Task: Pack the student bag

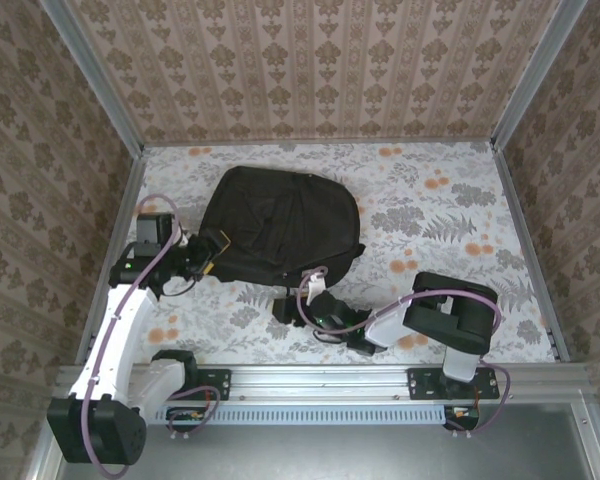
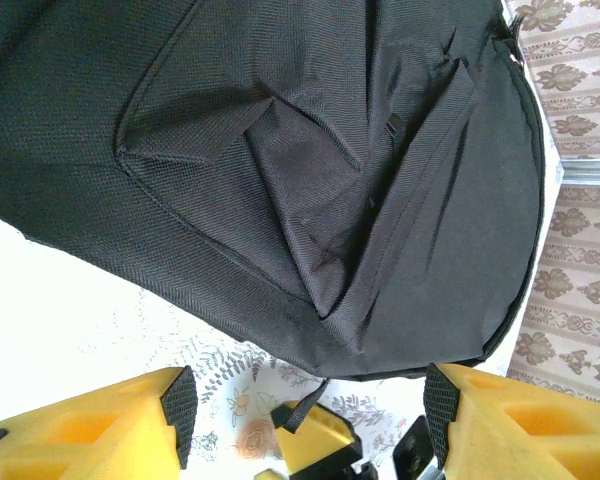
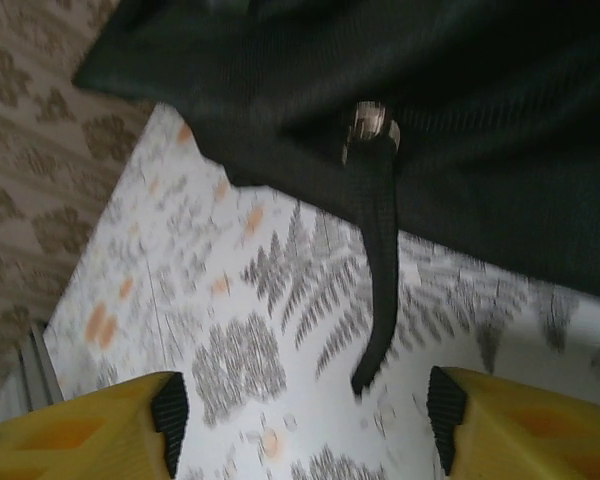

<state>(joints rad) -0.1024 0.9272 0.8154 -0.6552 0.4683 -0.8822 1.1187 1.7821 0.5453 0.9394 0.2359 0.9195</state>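
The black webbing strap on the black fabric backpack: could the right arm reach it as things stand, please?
Probably yes: the black webbing strap lies on the floral tabletop ahead of the right gripper, between its open fingers, with nothing in the way.

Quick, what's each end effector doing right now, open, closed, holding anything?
Left end effector: open, empty, facing the large black soft fabric backpack.
Right end effector: open, empty, near its black strap.
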